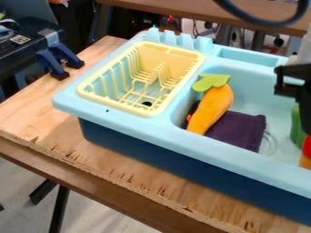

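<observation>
At the right edge, the black gripper (298,84) hangs over the right part of the light blue sink (182,140), partly cut off by the view's edge. Below it, a green object (296,126) and a red and orange object (306,154) show in the basin; whether it touches either I cannot tell. Left of the gripper, an orange carrot-like toy (212,107) with a green leafy top (211,82) leans at a tilt in the basin. A dark purple cloth (238,130) lies beside and partly under it.
A yellow dish rack (141,110) is set into the sink's left side. The sink stands on a wooden table (121,170). Blue clamps (59,59) and dark equipment are at the upper left, and a black cable (261,21) loops across the upper right.
</observation>
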Robot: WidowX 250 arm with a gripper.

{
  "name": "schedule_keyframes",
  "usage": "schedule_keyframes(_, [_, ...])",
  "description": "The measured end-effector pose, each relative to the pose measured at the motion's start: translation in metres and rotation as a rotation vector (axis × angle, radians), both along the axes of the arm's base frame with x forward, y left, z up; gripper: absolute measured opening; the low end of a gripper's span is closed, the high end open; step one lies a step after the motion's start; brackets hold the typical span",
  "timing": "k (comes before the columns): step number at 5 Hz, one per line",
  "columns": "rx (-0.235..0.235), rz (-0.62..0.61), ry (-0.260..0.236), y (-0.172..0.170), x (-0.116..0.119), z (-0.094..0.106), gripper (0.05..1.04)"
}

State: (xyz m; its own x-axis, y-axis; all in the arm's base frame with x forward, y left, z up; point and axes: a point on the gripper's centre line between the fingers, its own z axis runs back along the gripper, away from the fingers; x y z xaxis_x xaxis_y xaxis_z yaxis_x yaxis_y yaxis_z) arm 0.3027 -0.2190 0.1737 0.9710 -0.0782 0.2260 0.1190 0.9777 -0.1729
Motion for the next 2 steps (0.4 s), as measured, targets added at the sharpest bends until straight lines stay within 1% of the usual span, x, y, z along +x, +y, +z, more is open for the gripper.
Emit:
schedule_keyframes(1, [-0.108,0.0,-0.118,0.018,0.011,0.051,0.336])
schedule_keyframes(2, [-0.178,-0.01,-0.206,0.039,0.023,0.093,0.336])
